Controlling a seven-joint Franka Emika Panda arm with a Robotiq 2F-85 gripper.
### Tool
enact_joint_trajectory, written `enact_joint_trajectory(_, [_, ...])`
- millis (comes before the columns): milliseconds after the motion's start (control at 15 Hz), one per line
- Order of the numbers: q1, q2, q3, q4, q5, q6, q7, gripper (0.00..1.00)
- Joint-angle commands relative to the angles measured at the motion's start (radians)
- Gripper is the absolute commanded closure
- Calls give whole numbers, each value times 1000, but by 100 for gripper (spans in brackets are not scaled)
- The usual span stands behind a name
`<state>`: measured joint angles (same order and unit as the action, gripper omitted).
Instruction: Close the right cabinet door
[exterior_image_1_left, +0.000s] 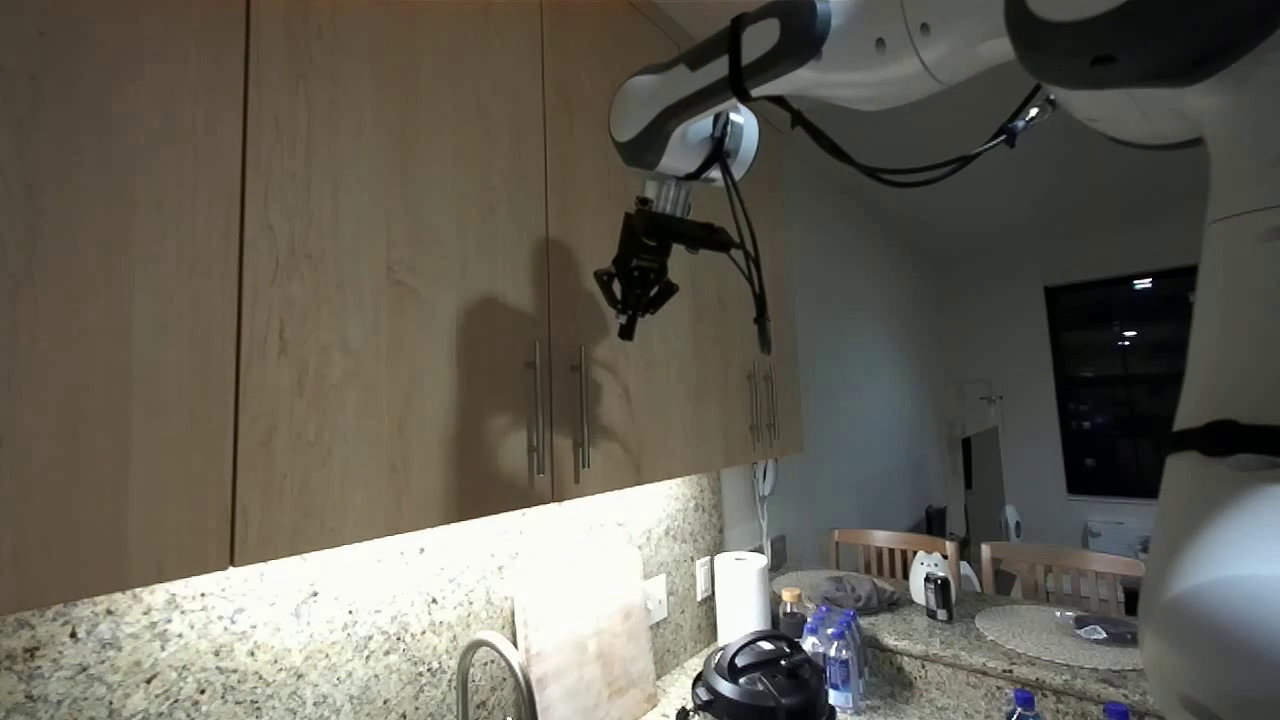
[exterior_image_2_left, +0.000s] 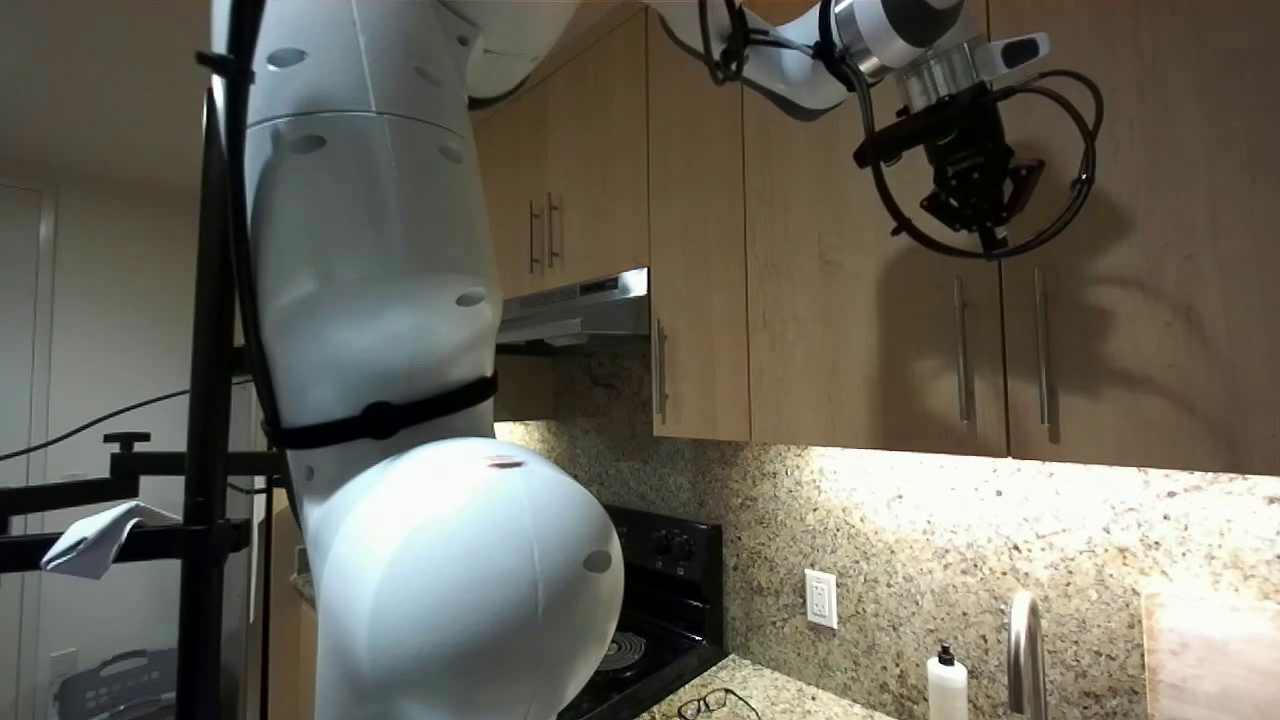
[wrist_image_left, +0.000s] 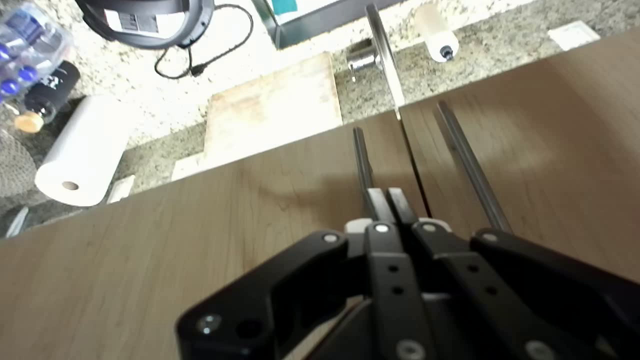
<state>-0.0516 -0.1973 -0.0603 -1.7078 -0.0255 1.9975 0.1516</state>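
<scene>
The right cabinet door (exterior_image_1_left: 640, 420) is a light tan wood-grain upper door with a slim vertical bar handle (exterior_image_1_left: 585, 408). It lies flush beside the neighbouring door (exterior_image_1_left: 395, 250), with only a thin seam between them. It also shows in an exterior view (exterior_image_2_left: 1190, 130) and in the wrist view (wrist_image_left: 200, 250). No pale inner face shows in any view. My gripper (exterior_image_1_left: 628, 328) hangs in front of the doors near that seam, also in an exterior view (exterior_image_2_left: 992, 240). It appears apart from them, casting a shadow. In the wrist view the fingertips (wrist_image_left: 386, 191) are nearly together with nothing between them.
Below the cabinets are a faucet (exterior_image_2_left: 1026, 655), a cutting board (wrist_image_left: 275, 110), a paper towel roll (exterior_image_1_left: 742, 595), a black cooker (exterior_image_1_left: 762, 675) and water bottles (exterior_image_1_left: 840, 665). A range hood (exterior_image_2_left: 580, 310) hangs beside a narrow door (exterior_image_2_left: 697, 230).
</scene>
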Motion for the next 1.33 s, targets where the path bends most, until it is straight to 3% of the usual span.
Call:
enact_joint_trajectory(0, [-16,-134,-13,-217,-4,8,-38,94])
enact_joint_trajectory(400, [-44,-264,-20,-460,-65,-24,-56,94])
enact_joint_trajectory(800, [-49,-400,-37,-567,-214,-108,-242,94])
enact_joint_trajectory(1267, [-33,-544,-98,-679,-270,-128,-449,94])
